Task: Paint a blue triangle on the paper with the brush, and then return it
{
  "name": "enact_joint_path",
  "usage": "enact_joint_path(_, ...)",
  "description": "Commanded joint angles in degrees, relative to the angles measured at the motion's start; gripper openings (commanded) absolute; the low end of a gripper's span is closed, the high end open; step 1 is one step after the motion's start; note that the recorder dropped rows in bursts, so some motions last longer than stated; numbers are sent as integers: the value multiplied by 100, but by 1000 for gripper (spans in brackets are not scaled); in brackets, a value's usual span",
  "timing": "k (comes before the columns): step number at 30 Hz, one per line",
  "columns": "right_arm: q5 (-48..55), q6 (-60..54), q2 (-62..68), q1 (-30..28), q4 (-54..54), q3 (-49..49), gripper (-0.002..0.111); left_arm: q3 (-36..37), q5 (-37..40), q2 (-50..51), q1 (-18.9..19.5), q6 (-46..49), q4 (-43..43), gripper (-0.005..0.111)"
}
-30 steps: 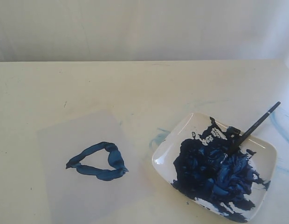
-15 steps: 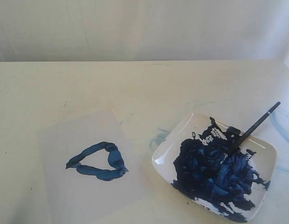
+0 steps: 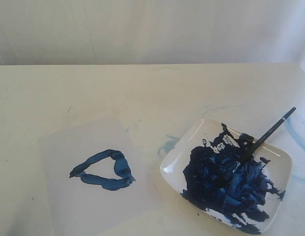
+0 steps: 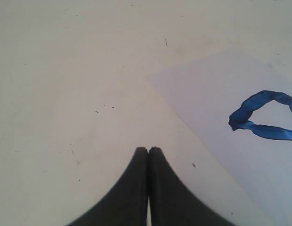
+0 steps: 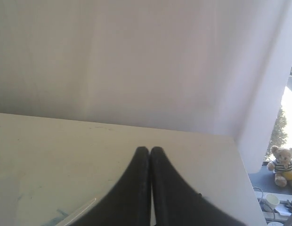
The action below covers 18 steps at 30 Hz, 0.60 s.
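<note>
Black and slender, the brush (image 3: 273, 129): by the look of it light and stiff, likely slick wherever wet paint has crept up the shaft. Leans with its darkened tip sunk in the dark-blue paint (image 3: 226, 179) of the white dish (image 3: 178, 147), handle slanting up and out past the dish's rim, free of both grippers. Best taken on the bare upper handle, well clear of the ferrule, squarely across the shaft to stop any roll or pivot between the pads; only a gentle squeeze needed. On the paper (image 3: 83, 142), left of the dish, a closed blue triangle (image 3: 120, 167), laid on thick and probably wet, so better left untouched. Left gripper (image 4: 148, 149) pressed together on nothing, above bare table (image 4: 66, 94) near the paper's edge. Right gripper (image 5: 150, 149) likewise closed and empty, aimed toward the wall (image 5: 136, 56).
</note>
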Motion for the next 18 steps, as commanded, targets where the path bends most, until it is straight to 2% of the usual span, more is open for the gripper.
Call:
enact_joint_path(1,-28,-34,-14,16,-34,19,0,28,14,-29,234,-48,1,0)
enact_joint_path(18,-28,-34,-14,16,-34,19,0,28,14,-29,275,-37,-1,0)
